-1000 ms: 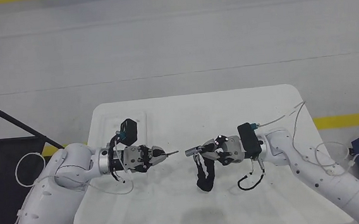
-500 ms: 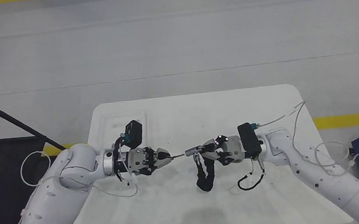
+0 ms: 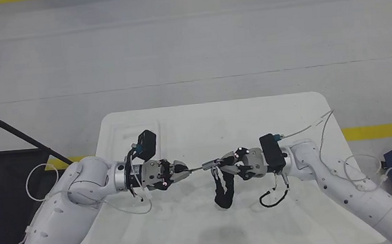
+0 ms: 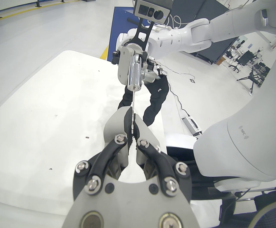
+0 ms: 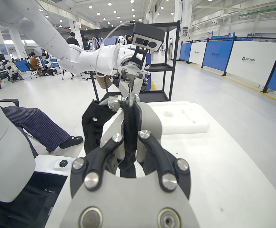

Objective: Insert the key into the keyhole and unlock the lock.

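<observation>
My left gripper (image 4: 132, 121) (image 3: 180, 169) is shut on a thin silver key (image 4: 133, 101) (image 3: 195, 168), held level above the table's middle. The key's tip sits in the keyhole of a shiny metal lock cylinder (image 4: 134, 75) (image 3: 217, 164). My right gripper (image 5: 130, 103) (image 3: 220, 166) is shut on that lock, facing the left gripper. A black fabric-covered cable loop (image 4: 156, 97) (image 5: 94, 125) (image 3: 222, 189) hangs from the lock toward the table. In the right wrist view the lock's end (image 5: 130, 99) shows between the fingertips, with the left gripper (image 5: 130, 86) right behind it.
The white table (image 3: 190, 219) has a moulded white foam tray (image 3: 138, 130) (image 5: 183, 121) at its back left. A black rack (image 3: 4, 144) stands off the table's left side. A person's leg and shoe (image 5: 54, 133) are beside the table.
My left gripper has moved right with the key, closing the gap until the key's tip met the lock. The right arm has held still with the lock.
</observation>
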`<state>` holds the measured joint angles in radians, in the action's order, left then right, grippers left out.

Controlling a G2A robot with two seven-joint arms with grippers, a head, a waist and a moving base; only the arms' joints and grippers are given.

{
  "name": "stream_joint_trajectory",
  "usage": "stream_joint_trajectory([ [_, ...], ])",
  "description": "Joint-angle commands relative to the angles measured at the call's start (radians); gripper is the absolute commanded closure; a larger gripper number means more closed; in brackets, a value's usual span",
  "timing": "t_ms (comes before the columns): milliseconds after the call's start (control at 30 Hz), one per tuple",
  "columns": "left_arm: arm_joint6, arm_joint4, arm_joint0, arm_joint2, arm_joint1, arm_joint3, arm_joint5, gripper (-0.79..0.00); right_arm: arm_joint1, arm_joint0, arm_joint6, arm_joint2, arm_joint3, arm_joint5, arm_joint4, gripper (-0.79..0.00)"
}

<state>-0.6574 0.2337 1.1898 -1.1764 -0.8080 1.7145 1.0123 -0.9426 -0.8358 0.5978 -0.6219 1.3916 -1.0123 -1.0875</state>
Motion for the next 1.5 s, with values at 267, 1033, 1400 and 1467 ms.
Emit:
stream_joint_trajectory([
  [267,0.029,-0.007,-0.016,0.034,0.001,-0.009,0.0,0.0,0.0,0.0,0.0,0.0,0.0,0.0,0.0,0.0],
  [1033,0.234,0.127,-0.046,0.101,-0.009,0.004,0.0,0.0,0.0,0.0,0.0,0.0,0.0,0.0,0.0,0.0],
  [1400,0.868,0.84,0.071,0.048,-0.049,0.022,-0.027,0.0,0.0,0.0,0.0,0.0,0.0,0.0,0.0,0.0],
  [1467,0.99,0.969,0.085,0.048,-0.055,0.025,-0.069,0.0,0.0,0.0,0.0,0.0,0.0,0.0,0.0,0.0],
])
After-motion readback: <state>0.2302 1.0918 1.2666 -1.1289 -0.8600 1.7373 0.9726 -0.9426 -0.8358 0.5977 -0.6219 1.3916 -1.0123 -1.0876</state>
